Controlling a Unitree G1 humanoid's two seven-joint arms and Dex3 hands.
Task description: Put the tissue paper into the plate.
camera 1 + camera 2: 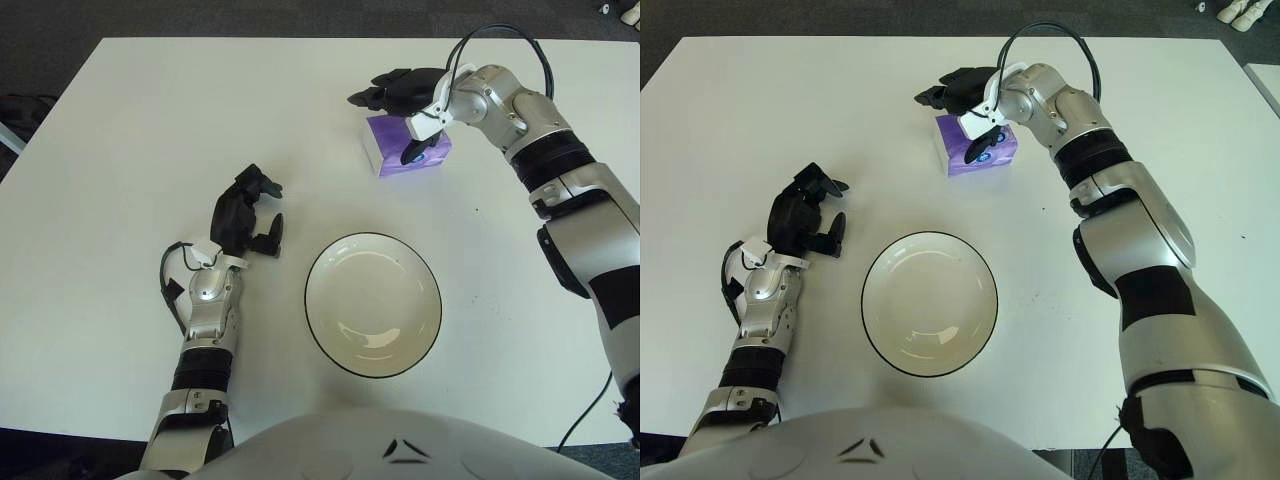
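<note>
A purple tissue pack (385,152) lies on the white table (130,130), at the far right. My right hand (385,125) hovers over it: the black fingers (385,92) reach leftwards past its far edge and the thumb (412,150) hangs over its top near side. The hand is spread and not closed on the pack. A white plate (312,290) with a dark rim stands empty at the near centre. My left hand (246,214) shows left of the plate, loosely curled and holding nothing.
A black cable (500,35) loops above my right forearm. Dark carpet (300,15) lies beyond the table's far edge. My own torso (390,445) fills the bottom of the view.
</note>
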